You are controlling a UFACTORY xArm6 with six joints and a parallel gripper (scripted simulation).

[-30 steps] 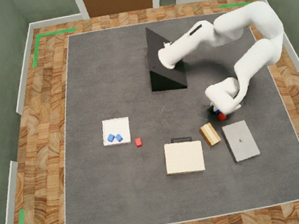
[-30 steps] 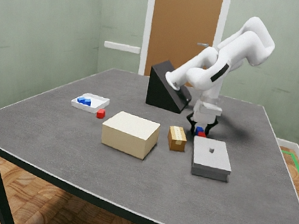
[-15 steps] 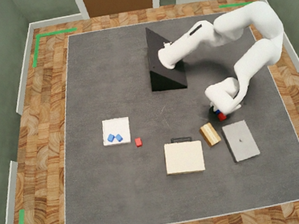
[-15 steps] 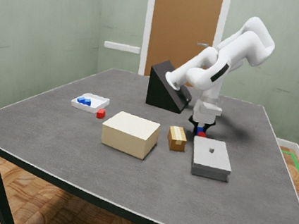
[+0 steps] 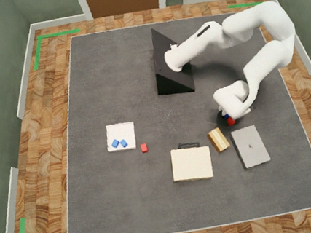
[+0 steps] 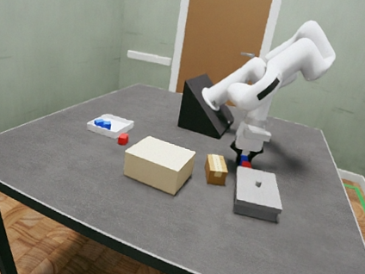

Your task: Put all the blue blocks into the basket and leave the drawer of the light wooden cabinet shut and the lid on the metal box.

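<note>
Gripper (image 6: 244, 157) clamps blue block (image 6: 243, 157), metal box (image 6: 258, 193) just beside.

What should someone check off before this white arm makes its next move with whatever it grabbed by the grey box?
1. Fingers closed on something: ok, the gripper is shut on the small blue block.
2. Only blue caught: cannot tell; a small red block sits right against it.
3. White square basket has room: ok, two blue blocks lie inside.
4. Lid on the grey metal box: ok, seated.
5. Light wooden cabinet drawer shut: cannot tell.
6. Loose red block outside basket: ok.
</note>
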